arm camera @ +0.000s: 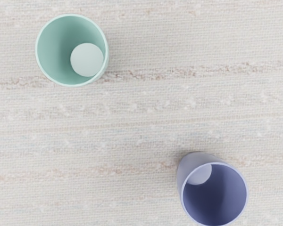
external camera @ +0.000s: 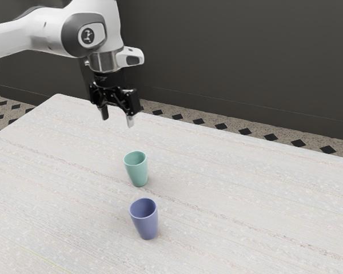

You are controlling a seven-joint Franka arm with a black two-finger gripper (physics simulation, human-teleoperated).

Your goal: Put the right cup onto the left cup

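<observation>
The pincer (external camera: 118,117) hangs released, higher than the green cup (external camera: 138,172), near which the blue cup (external camera: 146,224) stands upright, presumably for nesting.

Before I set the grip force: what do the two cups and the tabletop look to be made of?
Green cup: probably matte plastic, perhaps glazed ceramic; even color, smooth wall, soft shading. Blue cup: likely the same, with a similarly smooth, opaque wall and pale rim. Tabletop: looks like woven cloth or a printed fabric pattern, given its fine grid and brownish streaks.
</observation>
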